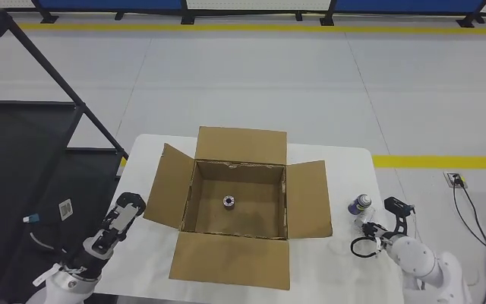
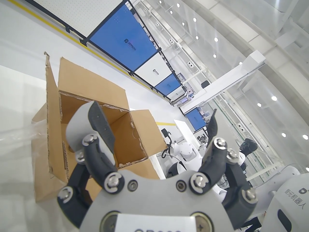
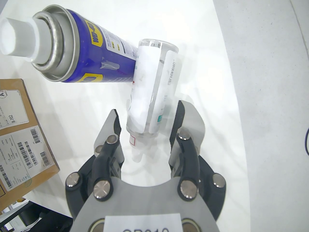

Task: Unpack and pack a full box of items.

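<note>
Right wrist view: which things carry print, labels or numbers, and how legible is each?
spray can: yellow brand mark, small label text, partly turned away.
clear bottle: white label, print blurred.
cardboard box: shipping label, barcodes, a short number; fine print too small.
right gripper: white tag on its base, cut off.

This is a large robot test hall. The pale grey floor (image 1: 304, 76) is marked with yellow lines (image 1: 228, 27). Blue and white partition panels (image 2: 125, 42) stand on black frames, and rows of spotlights (image 2: 274, 98) are set in a high white ceiling. Another white robot (image 2: 187, 150) stands at a station farther off.
</note>
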